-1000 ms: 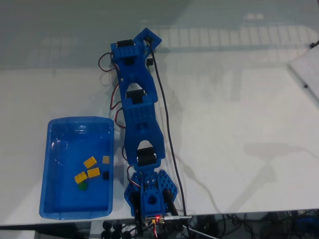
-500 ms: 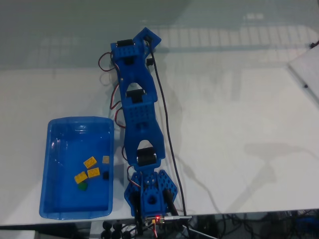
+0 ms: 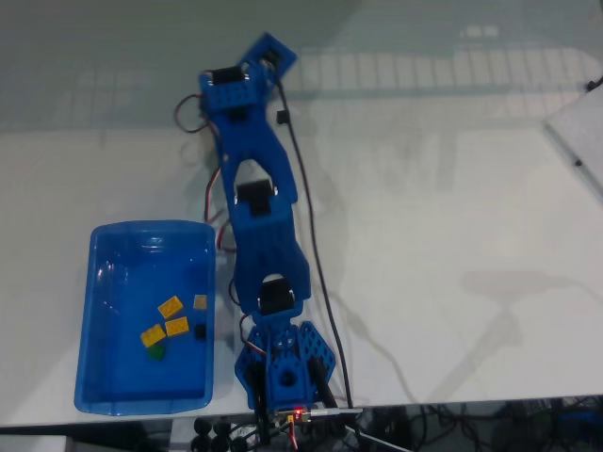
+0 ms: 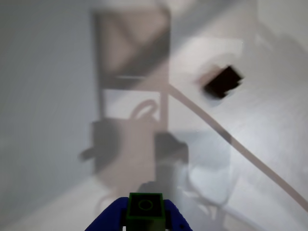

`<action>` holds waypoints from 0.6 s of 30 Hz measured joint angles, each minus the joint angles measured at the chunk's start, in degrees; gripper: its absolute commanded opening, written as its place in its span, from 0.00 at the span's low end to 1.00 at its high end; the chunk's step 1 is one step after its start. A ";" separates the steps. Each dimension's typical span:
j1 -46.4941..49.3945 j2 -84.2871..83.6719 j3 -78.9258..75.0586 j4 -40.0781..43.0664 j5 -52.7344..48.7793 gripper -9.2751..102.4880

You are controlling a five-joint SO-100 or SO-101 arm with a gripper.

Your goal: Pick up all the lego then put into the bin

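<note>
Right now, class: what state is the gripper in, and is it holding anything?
Gripper: shut on a dark green lego brick, seen in the wrist view.

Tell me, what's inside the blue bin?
Inside the bin lie small lego bricks: three yellow-orange, one tan, one dark green, one black. The bottom shows through; nothing seems hidden. Another green brick sits in the tool.

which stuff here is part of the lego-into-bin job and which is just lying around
Part of the job:
- bin
- yellow bricks in the bin
- dark green brick in the bin
- black brick on the table
- green brick held in the gripper jaws

Just lying about:
- black cable along the arm
- white board at the table's right edge
</note>
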 measured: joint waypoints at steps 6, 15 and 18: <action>-12.48 23.03 9.32 6.42 -2.99 0.08; -40.34 50.36 25.84 21.18 -12.48 0.09; -47.90 53.61 28.83 25.93 -13.62 0.11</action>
